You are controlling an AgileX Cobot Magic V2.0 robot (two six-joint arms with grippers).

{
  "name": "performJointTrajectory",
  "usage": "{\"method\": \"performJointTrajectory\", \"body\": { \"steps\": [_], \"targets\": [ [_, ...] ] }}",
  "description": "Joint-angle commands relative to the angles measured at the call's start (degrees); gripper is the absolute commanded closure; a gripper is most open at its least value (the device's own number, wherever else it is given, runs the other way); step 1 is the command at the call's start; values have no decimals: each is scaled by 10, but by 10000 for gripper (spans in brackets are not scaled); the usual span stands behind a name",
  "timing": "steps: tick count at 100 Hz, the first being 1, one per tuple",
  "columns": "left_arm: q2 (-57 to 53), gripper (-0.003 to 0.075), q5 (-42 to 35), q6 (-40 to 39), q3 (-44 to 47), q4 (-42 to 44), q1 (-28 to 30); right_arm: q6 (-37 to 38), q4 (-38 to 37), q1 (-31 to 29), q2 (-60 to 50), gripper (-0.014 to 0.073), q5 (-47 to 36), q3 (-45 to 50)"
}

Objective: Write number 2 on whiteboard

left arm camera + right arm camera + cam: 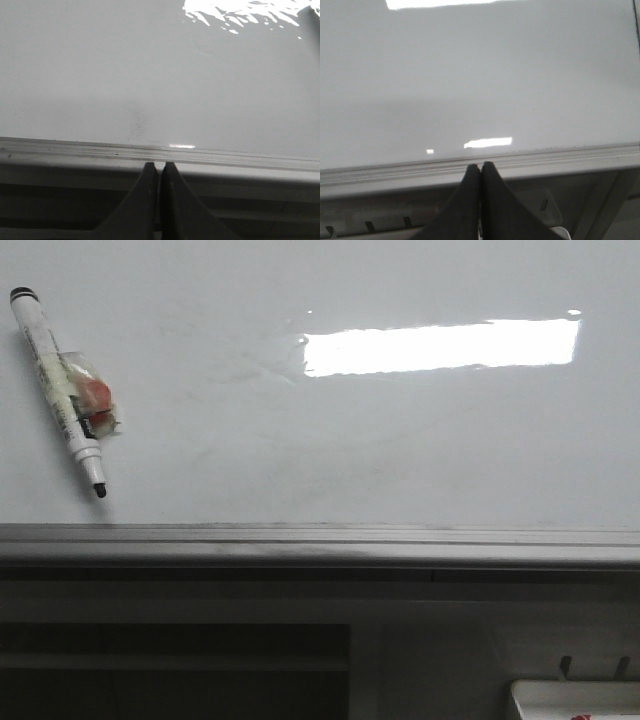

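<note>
Both of my claws are pinched closed on nothing: the left claw [159, 167] has its two dark fingers pressed tip to tip just short of the grey frame edge [100, 150], and the right claw [480, 167] sits the same way at its own stretch of that edge. I judge this a resting pose, held back off the whiteboard [400, 460] so neither arm blocks the writing surface; neither arm shows in the front view at all. No number 2 is on the board yet, only faint smudges and a bright rectangular light reflection [440, 345], so the task looks unstarted. What I need is the marker [58, 390], which lies on the board's far left side, slanted, black tail end up and away, uncapped dark tip [100, 490] pointing down toward the frame. A crumpled clear wrap with red bits [92, 405] clings to its barrel, perhaps padding for a firmer grip, though I cannot tell. Being nearer my left side, it seems a job for the left claw, which must first spread its fingers. A small white tray [575, 698] peeks in at the lower right, apart from all this.
</note>
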Motion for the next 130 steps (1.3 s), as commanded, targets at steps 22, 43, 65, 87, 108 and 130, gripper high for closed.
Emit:
{"method": "performJointTrajectory", "body": {
  "steps": [22,43,65,87,108,130],
  "targets": [
    [-16,741,-184,-5,6,-6,2,-3,-5,-4,-12,664,-135,13],
    [-16,741,-189,-5,6,-6,2,-3,-5,-4,-12,664,-146,13],
    [-16,741,-193,-5,6,-6,2,-3,44,-4,-11,664,-238,13],
    [-15,741,-236,-5,6,-6,2,0,50,-4,-11,664,-266,13],
    [-15,741,-280,-5,5,-18,2,18,94,-2,-11,664,-211,-3],
    [12,741,-164,-6,-51,-37,2,17,94,-2,34,664,-20,-112]
  ]
}}
